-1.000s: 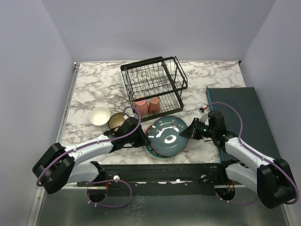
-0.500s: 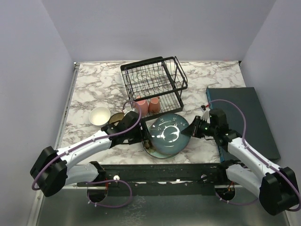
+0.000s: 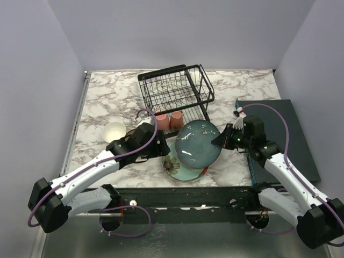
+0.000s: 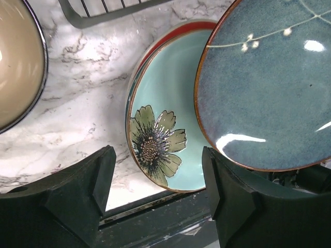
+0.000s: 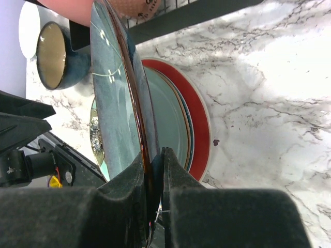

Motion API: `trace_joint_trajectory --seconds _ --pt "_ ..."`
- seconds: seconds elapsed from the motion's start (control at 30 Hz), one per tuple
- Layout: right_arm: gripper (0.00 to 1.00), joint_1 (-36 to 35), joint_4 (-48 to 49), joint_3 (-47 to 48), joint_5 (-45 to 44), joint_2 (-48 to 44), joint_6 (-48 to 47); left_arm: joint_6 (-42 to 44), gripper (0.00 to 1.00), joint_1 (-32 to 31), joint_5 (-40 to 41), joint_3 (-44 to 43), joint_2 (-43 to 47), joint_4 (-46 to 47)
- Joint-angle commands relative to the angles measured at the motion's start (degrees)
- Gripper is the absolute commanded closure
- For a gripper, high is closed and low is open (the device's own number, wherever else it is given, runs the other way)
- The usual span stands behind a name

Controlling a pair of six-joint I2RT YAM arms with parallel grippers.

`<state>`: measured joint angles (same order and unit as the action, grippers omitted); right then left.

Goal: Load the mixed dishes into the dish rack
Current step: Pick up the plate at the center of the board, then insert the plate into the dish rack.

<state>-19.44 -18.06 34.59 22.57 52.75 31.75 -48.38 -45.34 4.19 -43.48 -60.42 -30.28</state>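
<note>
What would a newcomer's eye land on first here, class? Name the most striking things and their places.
The dark teal-blue plate, pinched by its rim in the right claw and raised on a tilt just in front of the dish rack. Below it, the flowered plate tops a stack on the marble table, the open left claw close by.

red plate (image 5: 200,129) mostly hidden beneath flowered plate (image 4: 160,119), tan bowl (image 4: 15,62) cropped

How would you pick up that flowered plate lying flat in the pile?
By its rim, on the left near edge, coming from the left. The flowered plate lies flat atop other plates, so only its thin edge offers a pinch, and the blue plate in the right end effector hangs over its right side.
</note>
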Motion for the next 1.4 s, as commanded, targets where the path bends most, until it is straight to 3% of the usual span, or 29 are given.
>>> trace_joint_trajectory --seconds 0.0,0.37,0.73,1.37 --pt "1.0 -0.24 0.02 6.02 -0.63 -2.13 -1.92 4.78 0.26 0.34 4.63 -1.33 4.34 -1.79" --pt "1.0 -0.2 -9.01 19.99 -6.17 -2.16 -8.75 10.82 0.24 0.38 8.09 -2.01 7.39 -2.05" --pt "1.0 -0.22 -16.05 33.45 -8.35 0.23 -13.37 16.17 0.24 0.38 4.52 -7.63 5.23 -6.22" --pt "1.0 -0.23 -16.29 54.71 -14.19 11.02 -18.63 20.33 0.23 0.52 8.46 -5.38 4.95 -6.4"
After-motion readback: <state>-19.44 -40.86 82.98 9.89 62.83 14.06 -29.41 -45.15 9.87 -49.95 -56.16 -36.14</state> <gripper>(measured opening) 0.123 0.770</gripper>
